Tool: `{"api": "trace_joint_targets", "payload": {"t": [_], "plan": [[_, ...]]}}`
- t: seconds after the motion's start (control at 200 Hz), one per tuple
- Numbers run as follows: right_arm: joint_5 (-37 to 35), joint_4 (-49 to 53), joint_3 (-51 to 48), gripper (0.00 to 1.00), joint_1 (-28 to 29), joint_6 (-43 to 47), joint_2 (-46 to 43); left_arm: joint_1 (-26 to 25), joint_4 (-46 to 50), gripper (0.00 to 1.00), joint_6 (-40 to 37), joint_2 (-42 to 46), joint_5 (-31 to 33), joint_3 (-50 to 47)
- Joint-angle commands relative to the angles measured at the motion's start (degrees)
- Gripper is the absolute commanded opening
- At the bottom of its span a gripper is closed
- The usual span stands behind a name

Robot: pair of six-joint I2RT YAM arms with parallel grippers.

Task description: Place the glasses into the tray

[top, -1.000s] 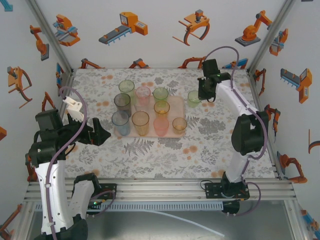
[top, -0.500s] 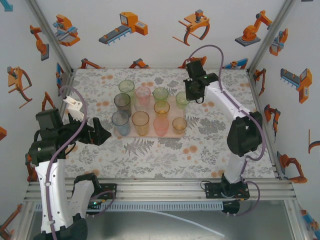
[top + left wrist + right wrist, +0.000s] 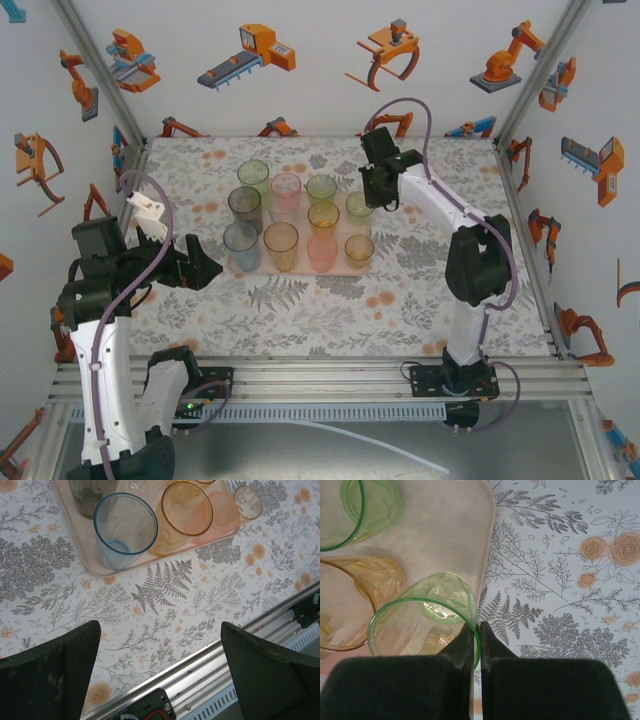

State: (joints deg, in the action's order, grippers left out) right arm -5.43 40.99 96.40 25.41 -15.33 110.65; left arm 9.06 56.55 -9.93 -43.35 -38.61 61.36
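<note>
since our right gripper point(image 3: 475, 629) is pinching the green glass point(image 3: 420, 612) by its rim right at the tray point(image 3: 445, 535) edge, we'd nudge it inward and set it flat before letting go. left gripper point(image 3: 160, 650) hangs wide open over the bench point(image 3: 165, 597).

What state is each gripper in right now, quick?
Left gripper: open, holding nothing.
Right gripper: closed on the rim of a green glass, at the edge of the tray.
</note>
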Motion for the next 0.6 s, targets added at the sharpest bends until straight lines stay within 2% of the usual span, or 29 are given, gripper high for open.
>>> {"api": "trace_joint_targets", "payload": {"t": [0.0, 0.596], "plan": [[-0.28, -1.17, 1.51, 0.06, 0.50, 0.32, 1.71, 0.34, -0.40, 0.97, 0.44, 0.42, -1.11, -0.29], [1.12, -3.21, 0.98, 0.08, 0.68, -1.32, 4.82, 0.34, -0.68, 0.97, 0.34, 0.84, -1.01, -0.61]]}}
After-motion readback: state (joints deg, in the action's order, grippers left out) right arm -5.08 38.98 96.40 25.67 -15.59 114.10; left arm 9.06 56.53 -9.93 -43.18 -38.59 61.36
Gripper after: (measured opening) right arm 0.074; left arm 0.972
